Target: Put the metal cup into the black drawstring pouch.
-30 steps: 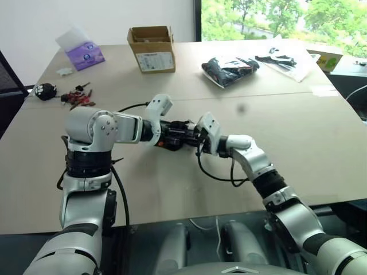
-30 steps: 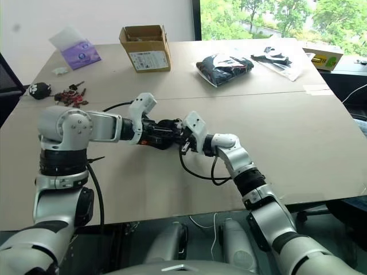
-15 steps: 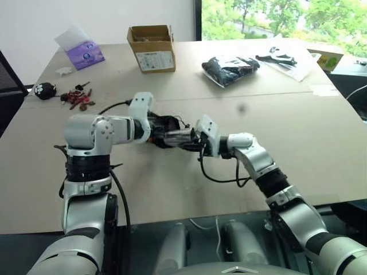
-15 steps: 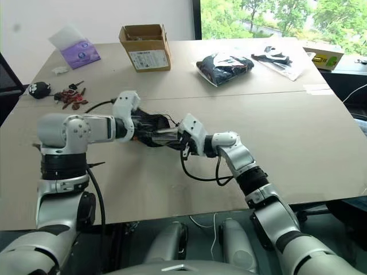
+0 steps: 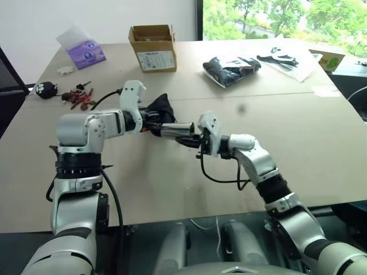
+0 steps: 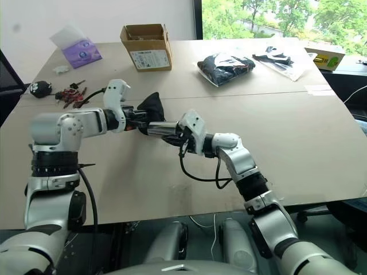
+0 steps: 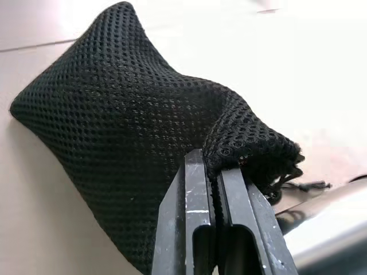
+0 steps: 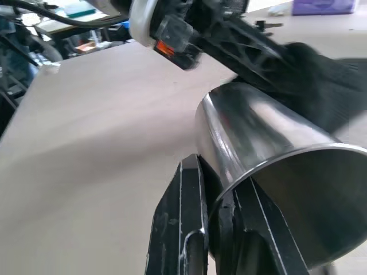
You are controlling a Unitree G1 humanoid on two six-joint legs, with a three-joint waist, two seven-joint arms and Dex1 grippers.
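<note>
Cup held by rim in our right jaws, lying level above worktop, base toward pouch; our left jaws pinch pouch mouth edge, just beside cup.

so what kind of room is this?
Probably an office or lab: large tan table by a window onto trees, with a cardboard box and a tissue pack.

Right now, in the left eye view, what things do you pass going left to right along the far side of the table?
Purple tissue pack → cardboard box → clear bag of black items → yellow box.
</note>
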